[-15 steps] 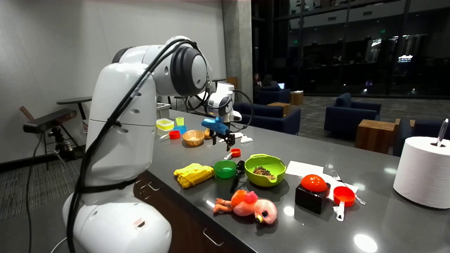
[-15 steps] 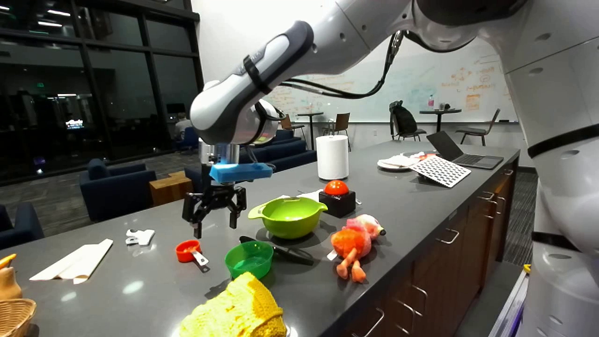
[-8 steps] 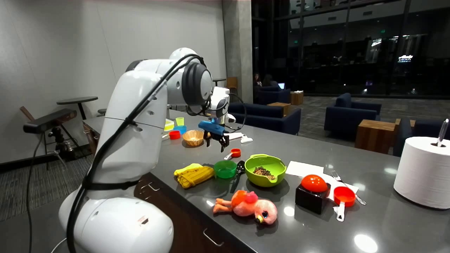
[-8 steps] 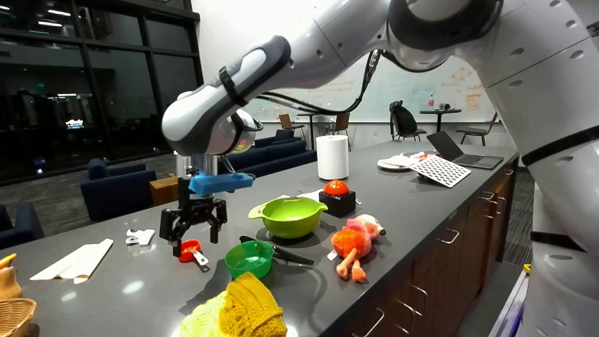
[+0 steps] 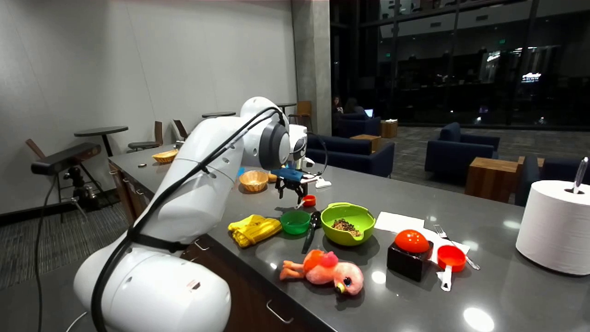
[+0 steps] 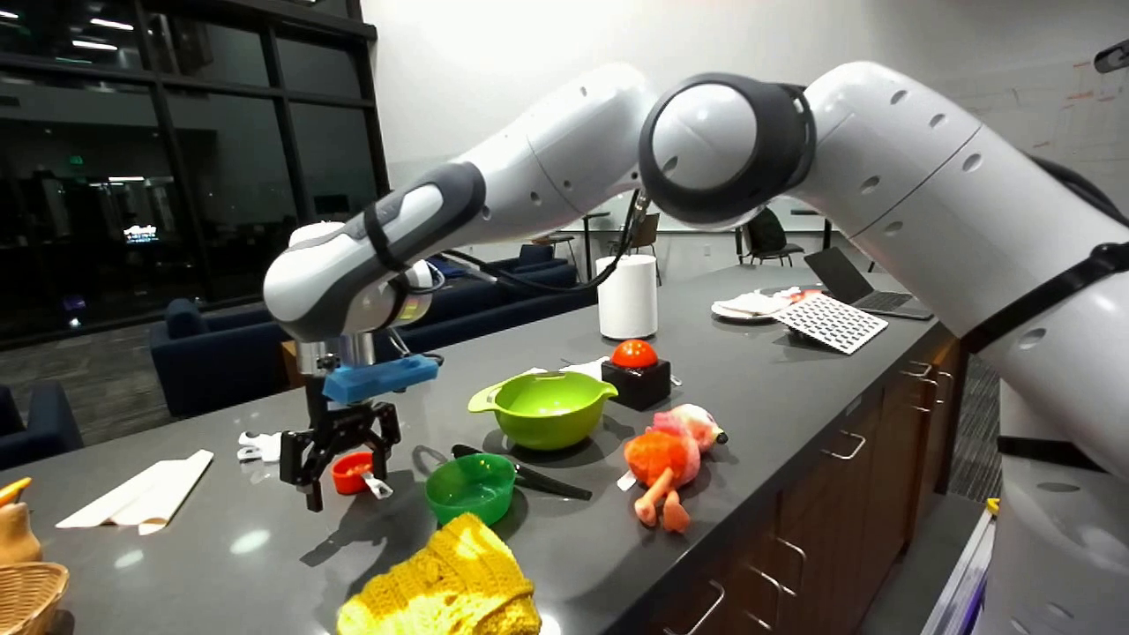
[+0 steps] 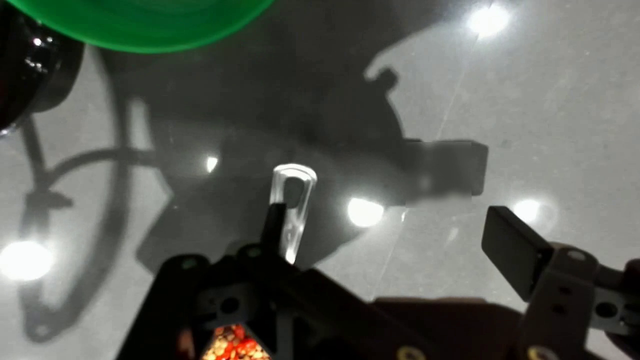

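My gripper (image 5: 290, 198) is open and empty, low over the grey counter, with its fingers apart in the wrist view (image 7: 390, 232). It is nearest to a small red measuring cup (image 5: 309, 200) with a clear handle. In an exterior view the cup (image 6: 351, 474) shows just behind and between the fingers. In the wrist view the clear handle (image 7: 295, 192) lies beside the left finger; the cup is mostly hidden, and some red and tan contents show below. A green bowl (image 6: 470, 494) stands nearby, also in the wrist view (image 7: 165, 35). A black spoon (image 6: 551, 481) lies beside it.
A lime bowl (image 5: 339, 236) with small dark and tan bits stands beyond the spoon. A yellow knitted cloth (image 5: 254, 229), pink plush flamingo (image 5: 329, 273), red-domed black box (image 5: 409, 259), wicker basket (image 5: 253, 183) and paper towel roll (image 6: 627, 295) stand or lie on the counter.
The arm has reached out and down. The gripper has come lower, moved away from the lime bowl and over to the red measuring cup, staying open. The objects have not moved.
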Tool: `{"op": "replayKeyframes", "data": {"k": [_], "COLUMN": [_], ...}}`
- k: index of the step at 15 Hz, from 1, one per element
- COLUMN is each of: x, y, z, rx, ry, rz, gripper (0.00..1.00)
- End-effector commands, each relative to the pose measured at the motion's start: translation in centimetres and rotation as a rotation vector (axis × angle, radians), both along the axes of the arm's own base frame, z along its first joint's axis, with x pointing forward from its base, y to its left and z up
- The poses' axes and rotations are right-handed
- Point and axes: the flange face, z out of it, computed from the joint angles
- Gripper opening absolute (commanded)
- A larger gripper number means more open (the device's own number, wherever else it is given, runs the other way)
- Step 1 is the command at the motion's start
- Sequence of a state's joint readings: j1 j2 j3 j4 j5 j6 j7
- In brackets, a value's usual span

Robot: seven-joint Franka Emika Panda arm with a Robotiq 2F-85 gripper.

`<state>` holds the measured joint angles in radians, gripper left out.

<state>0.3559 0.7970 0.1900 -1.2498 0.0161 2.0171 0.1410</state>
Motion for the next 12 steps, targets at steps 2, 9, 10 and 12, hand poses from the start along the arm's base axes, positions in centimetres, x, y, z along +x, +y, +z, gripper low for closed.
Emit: {"op": "replayKeyframes", "data": {"k": [2, 9, 10, 12], "x": [1.8, 2.5, 2.7, 3.1], "y": [0.7, 0.5, 0.2, -0.3], "z": [0.1, 0.2, 0.0, -0.5], "rx": [-0.092, -0.12, -0.116, -0.111], "ry": [0.04, 0.085, 0.083, 0.077], "rz": [0.016, 0.032, 0.028, 0.022], "gripper": [1.0, 1.0, 1.0, 1.0]}}
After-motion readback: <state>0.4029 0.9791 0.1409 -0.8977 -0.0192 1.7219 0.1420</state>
